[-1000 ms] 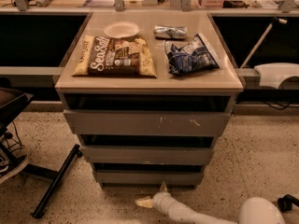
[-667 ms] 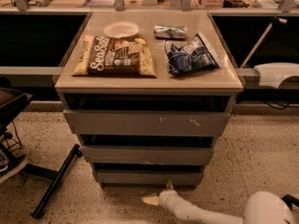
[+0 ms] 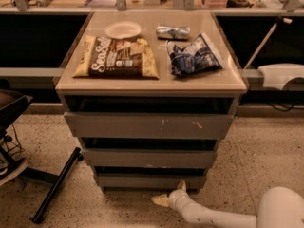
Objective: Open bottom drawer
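Grey and unmarked, the bottom drawer (image 3: 149, 180) is the lowest and shortest of the three stacked fronts in the cabinet (image 3: 147, 87), just above the floor (image 3: 256, 160). Our gripper (image 3: 169, 193) sits low at the cabinet's foot, right of its centre, its two pale fingers spread apart and holding nothing, one tip in front of the drawer's face, above its lower edge. We judge the main risk to be poor purchase. With no handle, a finger could slide off the edge, scrape the floor below the cabinet, or hook the middle front (image 3: 149, 158) instead. The drawer face points toward us, its long axis level across the cabinet.
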Robot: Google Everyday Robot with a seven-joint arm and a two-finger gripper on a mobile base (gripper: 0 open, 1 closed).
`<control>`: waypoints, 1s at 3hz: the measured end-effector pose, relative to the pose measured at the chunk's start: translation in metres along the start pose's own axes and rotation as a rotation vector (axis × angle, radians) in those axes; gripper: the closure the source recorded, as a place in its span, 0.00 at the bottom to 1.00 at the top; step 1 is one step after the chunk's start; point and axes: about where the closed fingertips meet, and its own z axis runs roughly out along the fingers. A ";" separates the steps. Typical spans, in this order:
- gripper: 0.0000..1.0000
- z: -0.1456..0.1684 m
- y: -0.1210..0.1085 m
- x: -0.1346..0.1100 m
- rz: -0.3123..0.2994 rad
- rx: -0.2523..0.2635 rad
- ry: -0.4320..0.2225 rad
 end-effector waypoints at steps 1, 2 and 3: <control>0.00 0.000 0.000 0.000 0.000 0.000 0.000; 0.00 -0.001 -0.001 0.003 0.004 0.003 0.006; 0.00 -0.027 -0.014 -0.037 -0.040 0.065 -0.027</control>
